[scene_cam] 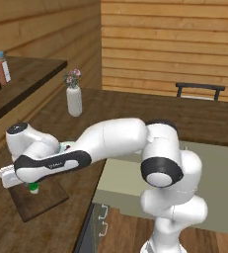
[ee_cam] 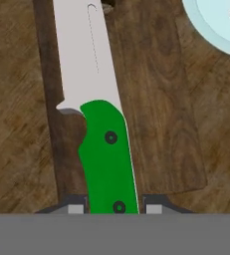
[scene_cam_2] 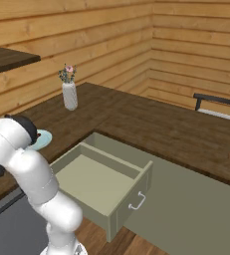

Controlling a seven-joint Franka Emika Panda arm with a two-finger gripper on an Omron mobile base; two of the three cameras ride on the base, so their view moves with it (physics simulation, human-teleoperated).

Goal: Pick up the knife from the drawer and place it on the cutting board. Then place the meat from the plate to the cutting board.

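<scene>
Hand view: fingers (ee_cam: pixel 114 208) clamped on green end of knife (ee_cam: pixel 94 94), blade pointing straight away, lengthwise over board (ee_cam: pixel 151 109) on worktop (ee_cam: pixel 12 124). Plate (ee_cam: pixel 211 25) just beside far corner.

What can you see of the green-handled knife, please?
The small knife with a bright green handle has two dark rivets and a pale silver-white blade with a thin groove. It lies lengthwise over the dark brown wooden cutting board, its handle end between the fingertips of the gripper. Whether it rests on the board cannot be told.
</scene>
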